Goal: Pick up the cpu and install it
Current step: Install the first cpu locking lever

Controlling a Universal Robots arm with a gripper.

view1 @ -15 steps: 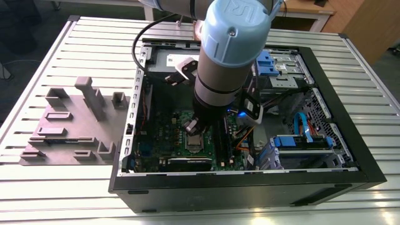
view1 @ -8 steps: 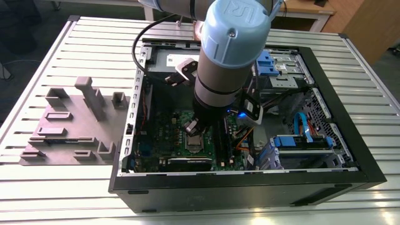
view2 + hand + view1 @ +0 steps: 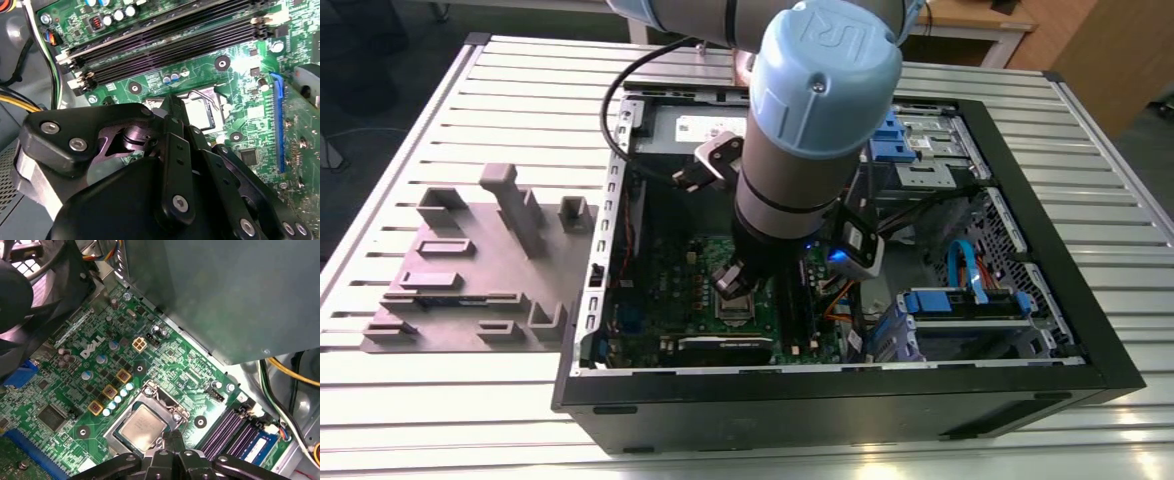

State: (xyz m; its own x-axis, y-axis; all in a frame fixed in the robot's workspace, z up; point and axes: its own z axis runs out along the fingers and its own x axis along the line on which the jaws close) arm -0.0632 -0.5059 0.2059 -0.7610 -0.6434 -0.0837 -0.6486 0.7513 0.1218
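Note:
The cpu (image 3: 142, 426) is a small square chip with a pale silver top. It lies flat in the socket (image 3: 150, 390) on the green motherboard (image 3: 190, 365). In the second wrist view the cpu (image 3: 200, 114) shows just past the black fingers. My gripper (image 3: 172, 437) is shut, its tips pressed together at the chip's edge with nothing seen between them. In the exterior view the gripper (image 3: 734, 285) reaches down inside the open computer case (image 3: 854, 385), right over the socket.
Black memory slots (image 3: 165, 40) run beside the socket. A grey box (image 3: 225, 290) and a black fan (image 3: 30, 285) crowd the board, and cables (image 3: 285, 390) hang nearby. A grey fixture tray (image 3: 467, 270) sits on the slatted table at the exterior view's left.

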